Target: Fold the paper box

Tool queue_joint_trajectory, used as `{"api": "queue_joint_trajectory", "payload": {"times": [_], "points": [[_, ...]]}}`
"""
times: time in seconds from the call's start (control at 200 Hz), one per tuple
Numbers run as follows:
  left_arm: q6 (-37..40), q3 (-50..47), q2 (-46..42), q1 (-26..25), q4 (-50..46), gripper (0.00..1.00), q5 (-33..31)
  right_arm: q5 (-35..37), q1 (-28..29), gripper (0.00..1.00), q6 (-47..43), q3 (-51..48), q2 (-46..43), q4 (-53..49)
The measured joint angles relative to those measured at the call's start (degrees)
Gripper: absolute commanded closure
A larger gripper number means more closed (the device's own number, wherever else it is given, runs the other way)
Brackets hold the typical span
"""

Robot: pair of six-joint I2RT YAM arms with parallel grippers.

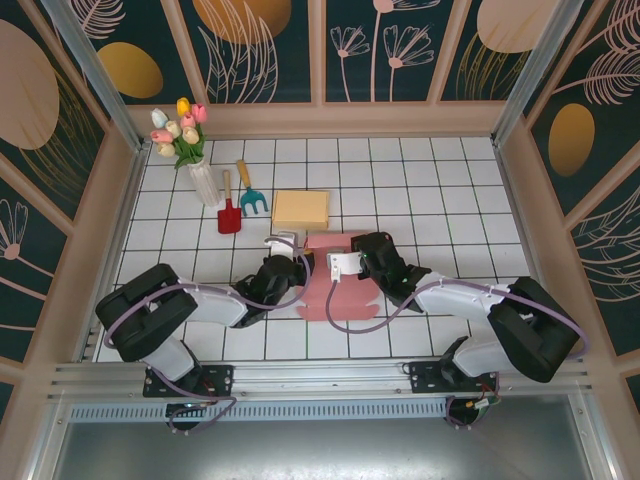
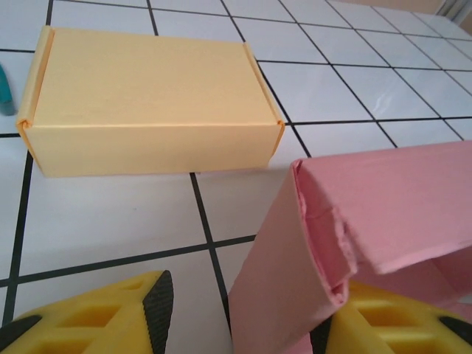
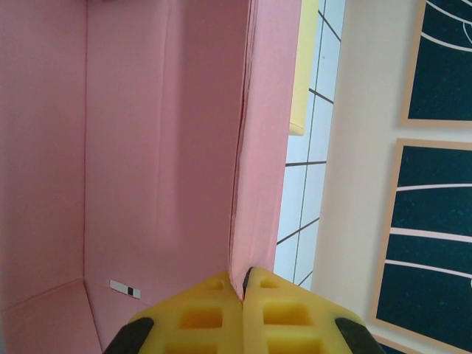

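a half-formed pink paper box (image 1: pixel 340 292) sits on the tiled desk (image 1: pixel 440 200) just in front of the two arms, which meet over it from either side. the right hand (image 3: pixel 243 287) is pinched fully shut on the upper edge of one side wall (image 3: pixel 262 147), and from its wrist camera the panel runs straight up out of the closed fingertips, with the box floor and a second raised wall to the left. that grip appears meant to hold the panel upright, so that the creases already made do not spring flat while the other arm works. the left hand (image 2: pixel 243 302) is about half open and grips nothing; one of its yellow fingers (image 2: pixel 110 313) rests over bare tile, and the other lies just beside the foot of a pink corner flap (image 2: pixel 317 243) that leans over it, its fold line slightly crumpled. that stance suggests the hand is placed either to let go of the flap or to take a fresh hold on it; which of the two cannot be told. a finished yellow box (image 2: pixel 147 96), closed and lying flat, sits just beyond the pink one, likely as the model for the shape wanted. a vase of tulips (image 1: pixel 195 165), a red trowel (image 1: pixel 229 213) and a teal garden fork (image 1: pixel 252 198) stand near the far left of the desk, well apart from the work. the fold looks roughly midway: walls are up, the lid not yet closed.
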Motion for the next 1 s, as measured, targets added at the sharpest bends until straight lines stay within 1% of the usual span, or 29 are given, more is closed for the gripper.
{"api": "queue_joint_trajectory", "payload": {"times": [0.11,0.275,0.41,0.44,0.475,0.525,0.566,0.606,0.671,0.716,0.776,0.816,0.881,0.911,0.961,1.001], "points": [[0.1,0.6,0.8,0.1,-0.2,0.49,0.1,0.1,0.0,1.0,0.2,0.0,0.0,0.0],[0.6,3.0,5.4,0.1,-0.1,0.51,-0.1,0.1,0.0,1.0,0.2,0.0,0.0,-0.2],[0.9,5.4,8.7,0.1,-0.1,0.55,-3.0,0.1,0.0,1.0,0.2,0.0,0.0,-0.2],[0.9,5.7,8.9,0.1,-0.1,0.57,-3.7,0.1,0.0,1.0,0.2,0.0,0.0,-0.2],[0.9,5.9,9.0,0.1,-0.2,0.64,-4.5,0.2,0.0,1.0,0.2,0.0,0.0,-0.2],[0.5,6.1,9.1,0.0,-0.1,0.79,-5.2,0.1,-0.1,1.0,0.3,0.1,0.0,-0.2],[0.4,6.3,9.1,-0.4,-0.1,0.88,-5.5,-0.2,-0.1,1.0,0.4,0.4,0.1,-0.3],[0.1,6.6,9.1,-0.8,-0.2,0.93,-5.9,-0.5,0.0,1.0,0.5,0.6,0.2,-0.4],[-0.9,7.0,9.1,-1.2,-1.0,0.95,-7.1,-0.6,0.0,1.0,0.6,0.8,0.4,-0.4],[-1.8,7.1,9.3,-1.4,-1.5,0.95,-7.9,-0.8,0.0,1.0,0.7,0.9,0.5,-0.4],[-2.9,7.2,9.6,-1.6,-1.6,0.91,-8.8,-1.0,0.0,1.0,1.0,1.0,0.7,-0.4],[-3.2,7.3,9.9,-1.7,-1.6,0.84,-9.1,-1.2,0.0,1.0,1.3,1.1,0.7,-0.4],[-3.7,7.3,10.1,-1.7,-1.4,0.68,-9.6,-1.2,0.0,1.0,1.5,1.1,0.8,-0.5],[-3.7,7.3,10.2,-1.6,-1.1,0.62,-10.3,-1.0,0.0,1.0,1.5,1.1,0.8,-0.6],[-3.3,6.9,10.4,-1.4,-0.6,0.55,-10.4,-0.7,0.0,1.0,1.6,1.1,0.8,-0.7],[-3.3,6.4,10.5,-1.1,0.0,0.52,-10.5,-0.5,0.0,1.0,1.6,1.1,0.8,-0.9]]}}
